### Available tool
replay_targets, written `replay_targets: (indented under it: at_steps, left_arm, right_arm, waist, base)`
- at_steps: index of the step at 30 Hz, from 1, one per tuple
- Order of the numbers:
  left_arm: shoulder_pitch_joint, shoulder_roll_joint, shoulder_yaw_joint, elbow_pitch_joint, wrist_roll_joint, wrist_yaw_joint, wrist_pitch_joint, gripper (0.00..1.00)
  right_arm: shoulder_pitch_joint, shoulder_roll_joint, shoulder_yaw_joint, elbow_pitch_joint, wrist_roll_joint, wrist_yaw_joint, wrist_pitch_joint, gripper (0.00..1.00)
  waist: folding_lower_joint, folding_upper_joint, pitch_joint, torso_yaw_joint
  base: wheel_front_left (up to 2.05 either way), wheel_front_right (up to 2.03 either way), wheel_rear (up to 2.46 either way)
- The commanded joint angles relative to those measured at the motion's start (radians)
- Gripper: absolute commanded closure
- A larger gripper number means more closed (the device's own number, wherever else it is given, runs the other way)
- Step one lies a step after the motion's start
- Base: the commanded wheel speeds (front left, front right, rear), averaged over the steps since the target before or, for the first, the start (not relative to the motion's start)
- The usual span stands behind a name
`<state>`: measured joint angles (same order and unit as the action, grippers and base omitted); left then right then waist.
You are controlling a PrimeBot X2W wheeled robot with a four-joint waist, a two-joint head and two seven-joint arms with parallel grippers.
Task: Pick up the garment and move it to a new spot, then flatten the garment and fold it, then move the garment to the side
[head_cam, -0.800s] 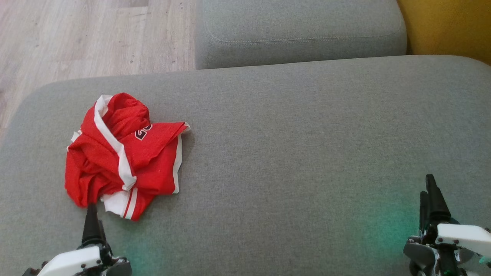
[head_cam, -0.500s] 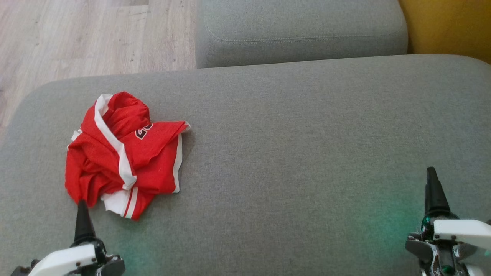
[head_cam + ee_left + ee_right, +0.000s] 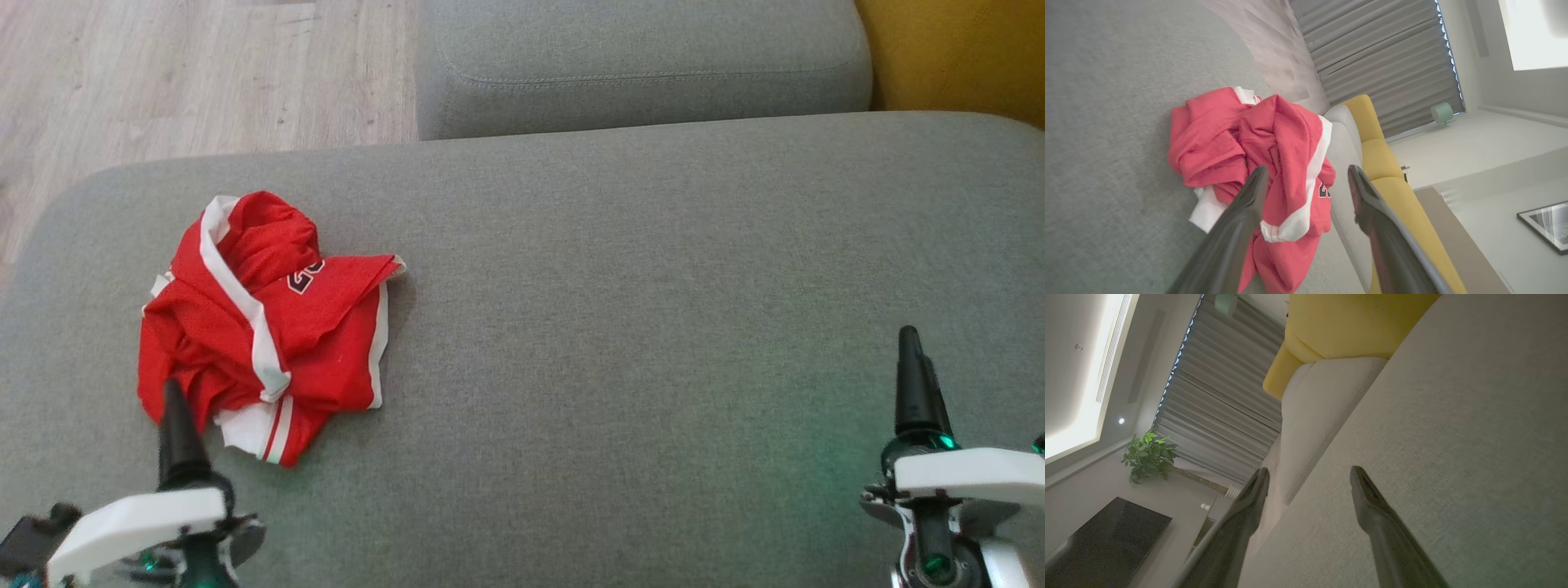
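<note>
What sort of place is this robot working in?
Probably a living room, in a home or a mock-up of one. There is a wide grey sofa, long curtains hang beyond it, and a dark screen, likely a television, stands by the wall.

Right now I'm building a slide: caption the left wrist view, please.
Open left pincer aimed at a crumpled red-and-white jersey lying on the gray sofa cushion.

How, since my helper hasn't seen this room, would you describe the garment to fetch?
Look at the grey couch seat, toward its left end near the wooden floor. A crumpled red garment with white trim lies there, the one bright thing on the grey fabric.
</note>
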<state>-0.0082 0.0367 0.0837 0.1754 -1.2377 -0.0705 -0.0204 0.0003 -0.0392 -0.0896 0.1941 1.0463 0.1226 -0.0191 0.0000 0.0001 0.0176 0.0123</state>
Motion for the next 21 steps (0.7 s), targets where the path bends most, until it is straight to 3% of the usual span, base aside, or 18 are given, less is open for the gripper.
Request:
replay_targets:
  at_steps: [1,6,21]
  left_arm:
    - [-0.045,0.008,-0.001,-0.047,0.037,0.007,-0.009,0.0]
    - [-0.044,0.008,-0.046,-0.074,0.157,0.033,-0.024,0.0]
    - [-0.065,0.029,-0.188,-0.082,0.54,0.054,-0.072,0.0]
  right_arm:
    - [-0.048,-0.006,0.015,-0.047,-0.039,0.003,-0.012,0.0]
    - [-0.049,-0.006,0.037,-0.078,-0.148,0.003,-0.027,0.0]
    - [-0.04,-0.007,0.083,-0.095,-0.436,0.004,-0.074,0.0]
  waist:
    - [0.0,-0.0001,0.001,0.0]
    - [0.0,-0.0001,0.001,0.0]
    - [0.0,-0.0001,0.009,0.01]
  base:
    - [0.0,0.0,0.0]
    - [0.0,0.0,0.0]
    - [0.0,0.0,0.0]
